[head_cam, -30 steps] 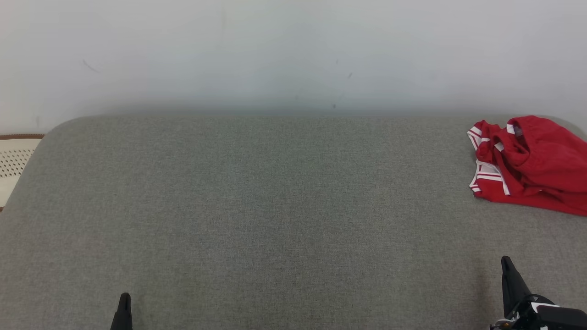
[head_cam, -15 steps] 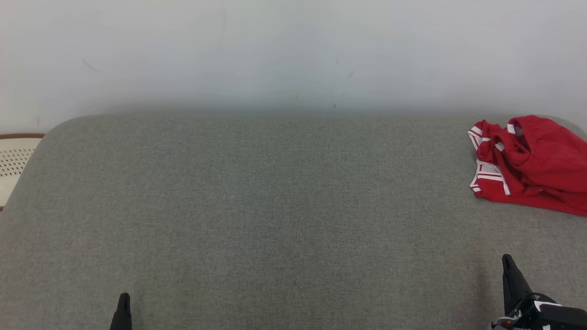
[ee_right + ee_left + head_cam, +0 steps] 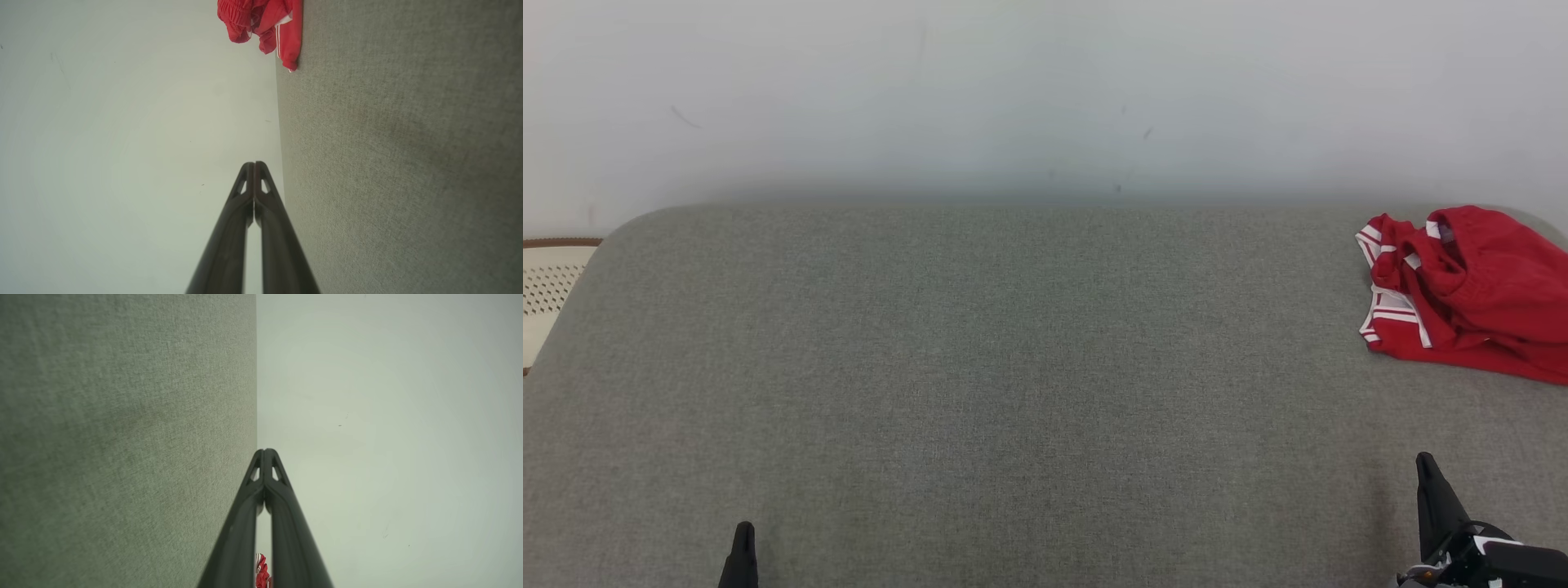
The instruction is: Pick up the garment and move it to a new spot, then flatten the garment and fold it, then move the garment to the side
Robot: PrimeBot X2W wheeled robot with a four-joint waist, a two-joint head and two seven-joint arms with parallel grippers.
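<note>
Loosely bunched garment (image 3: 1470,294), crosswise, striped hem (image 3: 1390,315) leftward

Left gripper (image 3: 743,532): low on the left, both fingers pressed together, nothing between them.
Right gripper (image 3: 1424,464): low on the right, fingers also together, empty.

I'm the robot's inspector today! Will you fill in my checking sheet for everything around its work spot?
Surface: grey woven fabric surface, flat, with rounded far corners.
Job's things: crumpled red garment with white stripes, bunched at the far right, not yet flattened or folded.
Clutter: nothing seen.
End effectors: left end effector shut, holding nothing, at the near left; right end effector shut, holding nothing, at the near right, apart from the garment.
Cables: nothing seen.
Surroundings: pale wall behind; cream perforated object with a brown rim past the left edge.
</note>
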